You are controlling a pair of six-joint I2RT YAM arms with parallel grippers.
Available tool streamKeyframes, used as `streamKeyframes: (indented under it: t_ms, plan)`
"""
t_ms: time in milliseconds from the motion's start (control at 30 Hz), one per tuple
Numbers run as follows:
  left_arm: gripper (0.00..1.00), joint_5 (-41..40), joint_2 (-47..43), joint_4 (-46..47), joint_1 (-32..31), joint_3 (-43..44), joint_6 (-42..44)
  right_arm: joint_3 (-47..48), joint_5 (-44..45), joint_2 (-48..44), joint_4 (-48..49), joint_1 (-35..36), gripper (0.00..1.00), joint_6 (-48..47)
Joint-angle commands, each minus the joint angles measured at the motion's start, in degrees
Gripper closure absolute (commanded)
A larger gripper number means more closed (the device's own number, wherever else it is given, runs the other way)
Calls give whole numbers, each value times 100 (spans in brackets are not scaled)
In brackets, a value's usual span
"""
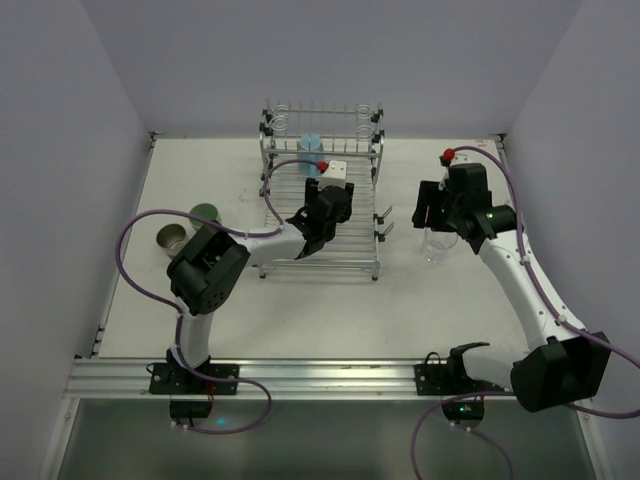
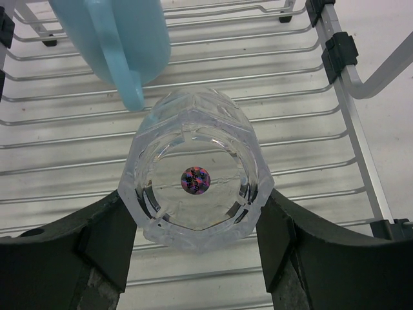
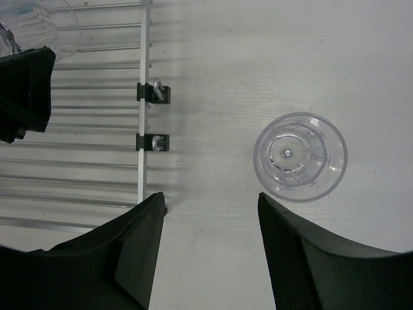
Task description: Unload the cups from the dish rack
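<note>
The chrome dish rack (image 1: 352,250) stands at the back centre. My left gripper (image 1: 322,222) is over its slatted base (image 2: 310,139), shut on an upturned clear faceted tumbler (image 2: 197,177) with a round sticker on its bottom; both fingers (image 2: 106,236) press its sides. A light blue cup (image 1: 310,148) with a handle (image 2: 110,32) stands just behind it. My right gripper (image 1: 432,212) is open and empty over the table, and a second clear tumbler (image 3: 300,157) stands just ahead of its right finger. A dark teal mug (image 1: 205,212) and a beige metallic cup (image 1: 172,238) stand on the table at the left. The pale green cup is out of view.
The rack's right side rail with black clips (image 3: 153,116) runs just left of my right gripper (image 3: 210,206). White walls close the table in at the back and on both sides. The arm bases sit on an aluminium rail (image 1: 300,375) at the near edge.
</note>
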Motion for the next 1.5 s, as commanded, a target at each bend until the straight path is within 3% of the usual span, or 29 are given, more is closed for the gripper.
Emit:
streamKeyframes:
  t_ms: [0, 267, 533, 1133, 1400, 1467]
  plan:
    - [48, -363, -5, 513, -12, 276, 161, -15, -16, 86, 132, 54, 38, -76]
    - [51, -293, -39, 523, -20, 435, 205, 11, 11, 139, 124, 89, 38, -94]
    - [52, -65, -461, -92, -12, 321, -242, 29, 20, 157, 106, 115, 38, -94]
    - [56, 902, -2227, -1024, -21, -628, -1016, 99, -77, 227, 53, 194, 37, -94]
    - [55, 1324, -2535, -1419, -21, -760, -1245, 152, -165, 288, 27, 264, 37, -129]
    - [55, 1525, -2641, -1472, -21, -787, -1297, 161, -524, 288, 62, 265, 37, -112]
